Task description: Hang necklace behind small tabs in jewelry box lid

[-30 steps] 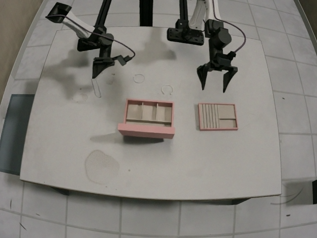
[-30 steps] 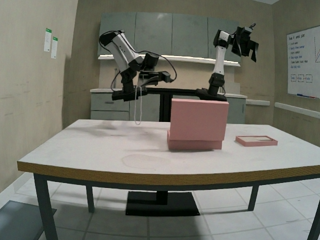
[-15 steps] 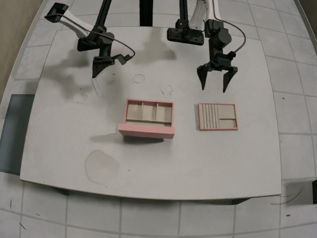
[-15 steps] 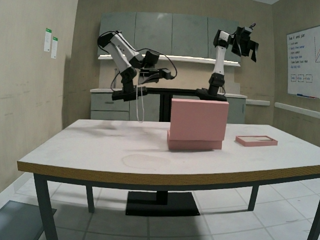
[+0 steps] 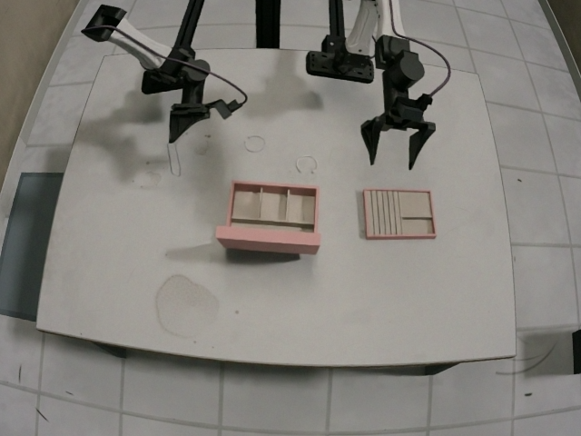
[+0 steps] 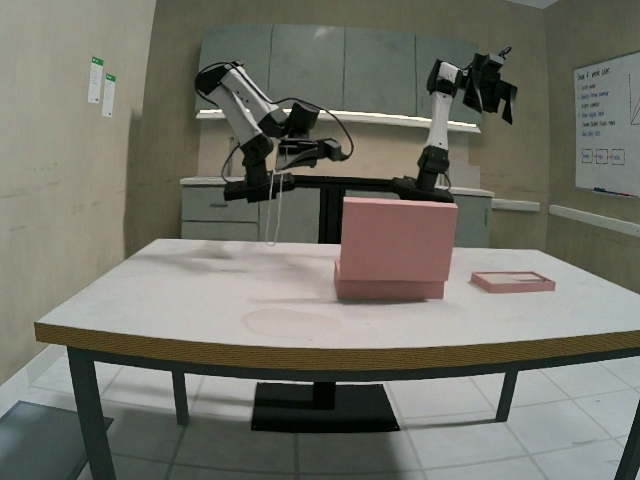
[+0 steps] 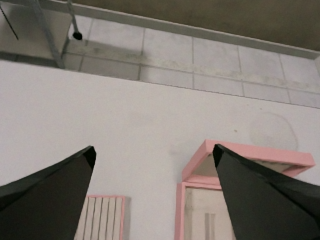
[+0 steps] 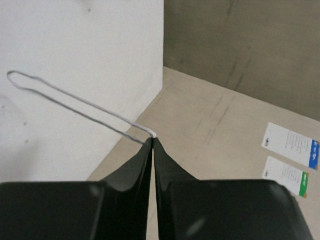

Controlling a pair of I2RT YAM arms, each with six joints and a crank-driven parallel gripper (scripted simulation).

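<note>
The white table (image 5: 375, 304) (image 6: 206, 310) (image 7: 140, 125) (image 8: 75, 40) carries everything here except the necklace, which hangs in the air above it. The pink jewelry box (image 5: 233, 202) (image 6: 390, 290) (image 7: 180, 212) stands upright near the middle, its lid (image 5: 267, 239) (image 6: 395, 240) (image 7: 265, 151) raised along the side away from the arms. The lid's inner face is turned toward the arms; its back blocks the exterior view into the box, and I cannot make out the tabs. Well apart, on the left arm's side, a shallow pink tray (image 5: 398, 237) (image 6: 516, 288) (image 7: 123, 215) lies flat, with narrow slots and two wider compartments. A pale brown stain (image 5: 187, 304) (image 6: 289, 320) (image 7: 275, 130) marks the table beyond the lid. The left gripper (image 5: 391, 166) (image 6: 496, 116) (image 7: 154, 147) is spread wide with nothing in its grasp, over the arms' side of the table. The right gripper (image 5: 171, 141) (image 6: 278, 167) (image 8: 153, 140) is pinched on the thin necklace (image 5: 178, 162) (image 6: 279, 211) (image 8: 75, 95), which dangles from its fingertips in a long, narrow loop, outside the box. Smallest are two thin rings, one (image 5: 264, 143) seemingly round, the other (image 5: 296, 164) with a gap, lying on the table between the necklace and the left gripper, apart from the box.

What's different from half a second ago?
The hanging necklace has swung, its lower end going left in the top and exterior views. Nothing was grasped or released: the right fingers still pinch it. The jewelry box hasn't moved.
</note>
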